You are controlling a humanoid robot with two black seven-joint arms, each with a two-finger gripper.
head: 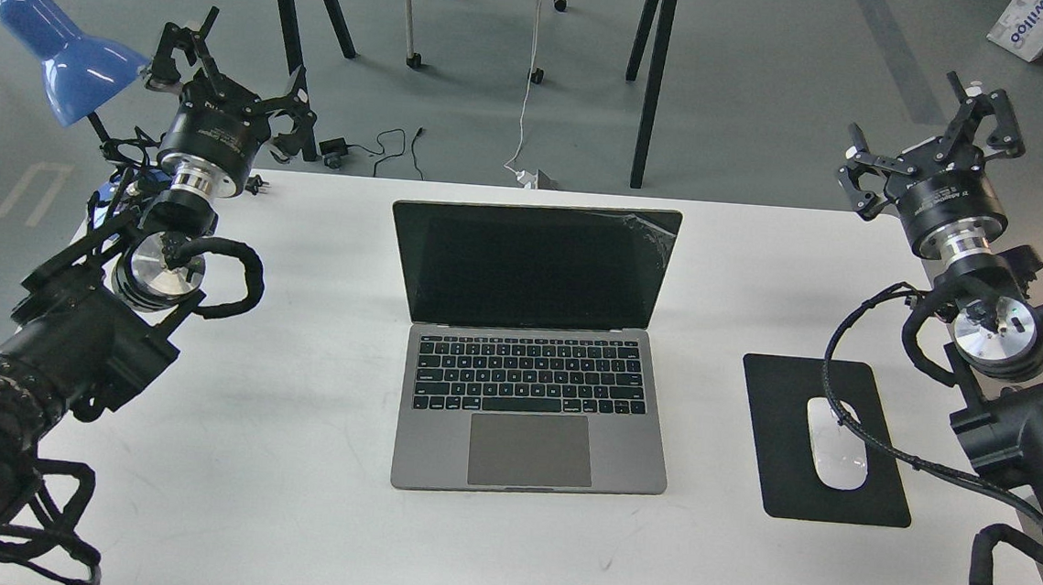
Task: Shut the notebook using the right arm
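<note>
Laptop (530, 367) sits open mid-worktop (289, 460), right gripper (937, 129) held wide and empty well off to the side; risk: the cracked screen is pushed too hard or the mouse (837, 443) is clipped on approach.

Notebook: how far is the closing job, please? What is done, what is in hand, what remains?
Done: nothing visible yet. The notebook stands fully open on the table, screen upright and dark.
In hand: nothing. The right gripper hangs raised at the table's right edge, jaws spread and empty, far from the screen. The left gripper is likewise raised and empty.
Left: reach the screen and fold it down.
</note>
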